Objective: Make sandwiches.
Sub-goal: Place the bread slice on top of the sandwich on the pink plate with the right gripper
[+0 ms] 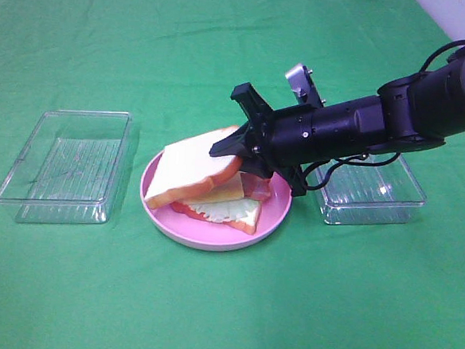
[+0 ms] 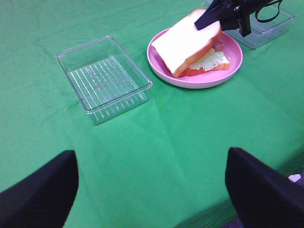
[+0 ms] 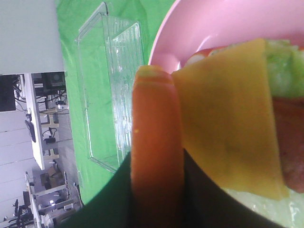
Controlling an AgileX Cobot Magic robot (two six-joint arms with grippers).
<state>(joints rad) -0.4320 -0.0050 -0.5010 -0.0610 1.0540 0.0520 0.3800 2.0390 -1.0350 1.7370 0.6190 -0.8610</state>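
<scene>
On the pink plate [image 1: 212, 241] lies a sandwich stack: bottom bread [image 1: 244, 220], lettuce [image 1: 218, 210], bacon [image 1: 257, 189] and yellow cheese [image 3: 228, 128]. A top bread slice [image 1: 193, 168] leans over the stack, its left end low and its right end raised. My right gripper [image 1: 238, 147] is shut on that raised crust edge [image 3: 154, 152], with a dark finger on each side. My left gripper [image 2: 152, 190] is open and holds nothing, well back from the plate [image 2: 199, 80]. Its black fingers [image 2: 38, 190] frame the near cloth.
A clear plastic tray [image 1: 65, 167] stands to the left of the plate. A second clear tray [image 1: 375, 196] sits to the right, under my right arm. Green cloth covers the table. Its near edge shows at the corner of the left wrist view.
</scene>
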